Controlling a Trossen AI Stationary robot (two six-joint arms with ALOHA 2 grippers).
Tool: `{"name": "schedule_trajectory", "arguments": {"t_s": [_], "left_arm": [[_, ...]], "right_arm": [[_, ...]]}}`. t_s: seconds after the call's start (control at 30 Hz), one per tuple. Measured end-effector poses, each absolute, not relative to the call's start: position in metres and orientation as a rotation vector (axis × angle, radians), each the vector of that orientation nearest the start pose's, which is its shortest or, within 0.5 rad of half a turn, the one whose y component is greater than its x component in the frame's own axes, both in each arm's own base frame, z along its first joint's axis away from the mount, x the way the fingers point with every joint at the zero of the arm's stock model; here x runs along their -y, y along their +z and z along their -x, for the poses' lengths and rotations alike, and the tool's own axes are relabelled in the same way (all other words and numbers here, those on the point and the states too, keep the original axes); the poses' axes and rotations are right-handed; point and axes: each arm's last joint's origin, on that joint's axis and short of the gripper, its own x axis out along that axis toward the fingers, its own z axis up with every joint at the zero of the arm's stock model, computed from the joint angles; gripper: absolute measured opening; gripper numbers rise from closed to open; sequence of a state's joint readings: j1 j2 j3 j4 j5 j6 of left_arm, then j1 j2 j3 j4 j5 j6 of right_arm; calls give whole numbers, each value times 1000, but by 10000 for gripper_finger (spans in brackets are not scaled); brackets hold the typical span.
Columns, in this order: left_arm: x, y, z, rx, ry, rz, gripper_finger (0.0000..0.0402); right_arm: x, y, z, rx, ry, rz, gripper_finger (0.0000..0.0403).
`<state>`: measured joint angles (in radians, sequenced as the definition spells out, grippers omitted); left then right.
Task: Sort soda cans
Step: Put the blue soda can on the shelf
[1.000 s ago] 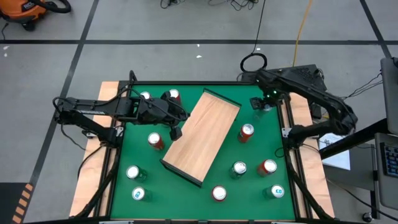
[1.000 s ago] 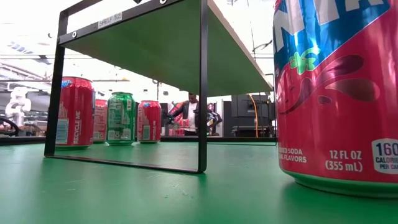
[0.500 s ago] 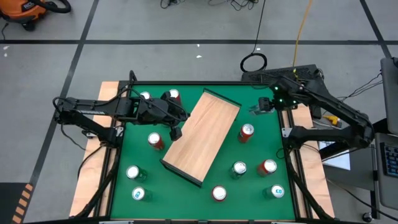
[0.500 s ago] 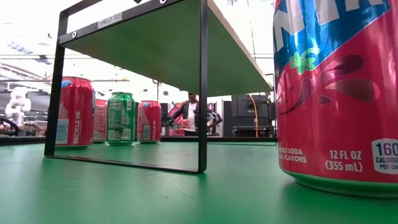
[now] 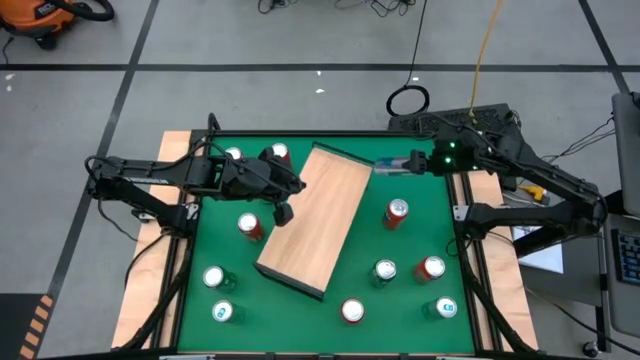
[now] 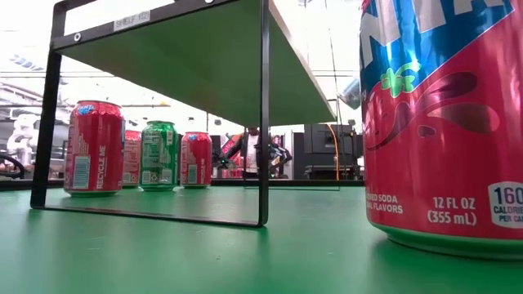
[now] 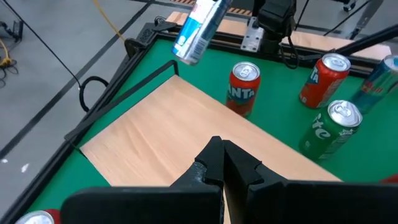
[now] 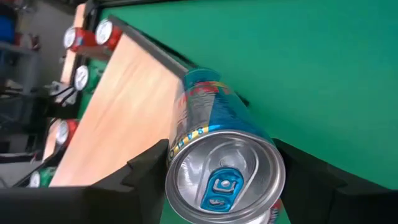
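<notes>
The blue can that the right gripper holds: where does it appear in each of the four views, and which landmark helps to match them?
High view: the blue can lies sideways in the right gripper, at the wooden board's far right corner.
Low view: only a silver bit shows, right of the board's underside.
Left wrist view: tilted in the air, above the board's far corner.
Right wrist view: close up, top facing the camera.
Shared landmark: the wooden board.
</notes>
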<state>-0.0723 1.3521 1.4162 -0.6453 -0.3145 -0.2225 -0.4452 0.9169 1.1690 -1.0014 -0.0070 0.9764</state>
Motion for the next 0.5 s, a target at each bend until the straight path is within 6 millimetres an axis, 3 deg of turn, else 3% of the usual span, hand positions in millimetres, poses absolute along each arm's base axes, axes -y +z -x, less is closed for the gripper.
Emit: {"name": "schedule_trajectory", "arguments": {"t_s": [0.33,0.5], "left_arm": [[11,382,-281,-559,331,163,0],[-8,374,-274,-647,480,198,0]], "right_arm": [[62,367,-135,-487,-764,-1049,232],[60,375,-130,-405,-722,-1042,231]]}}
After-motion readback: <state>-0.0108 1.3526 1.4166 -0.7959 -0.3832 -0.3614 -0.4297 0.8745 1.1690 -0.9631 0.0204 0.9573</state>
